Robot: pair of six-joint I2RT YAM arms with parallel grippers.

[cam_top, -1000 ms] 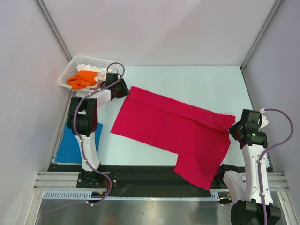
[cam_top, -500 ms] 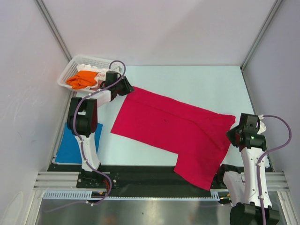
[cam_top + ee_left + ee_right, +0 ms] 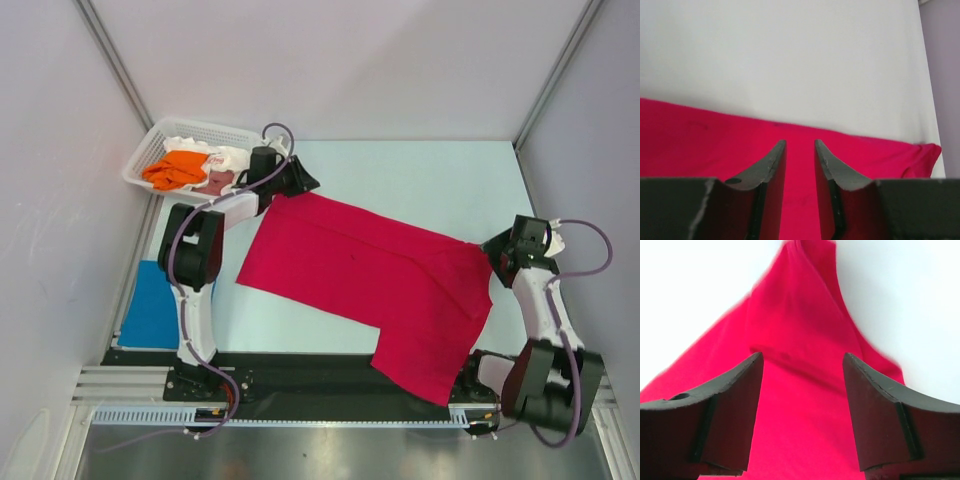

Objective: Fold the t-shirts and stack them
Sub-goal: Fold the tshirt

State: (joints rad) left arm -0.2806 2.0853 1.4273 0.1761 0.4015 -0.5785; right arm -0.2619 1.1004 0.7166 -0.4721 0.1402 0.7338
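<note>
Lying flat across the middle of the pale bench (image 3: 420, 175), the large crimson-red t-shirt (image 3: 370, 275) runs on a slant from the far left to the near right, where one flap reaches over the dark strip at the near edge. The left gripper (image 3: 300, 182) sits at the shirt's far-left corner. In its wrist view the jaws stand only narrowly parted, red cloth showing through the slit between them, and no fold can be seen caught between the fingers (image 3: 771, 165). The right gripper (image 3: 493, 252) sits at the shirt's far-right corner. Its jaws stand wide apart and hold nothing, and the red cloth lies below and ahead of them with a raised crease running away from the wrist camera. A white lattice basket (image 3: 150, 148) stands at the far left, near the left gripper, and holds an orange t-shirt (image 3: 178, 168), a dusty-pink t-shirt (image 3: 215, 183) and white cloth (image 3: 235, 157). A bright blue t-shirt (image 3: 150, 310) lies flat at the near left, partly hidden by the left arm and apart from the red one.
</note>
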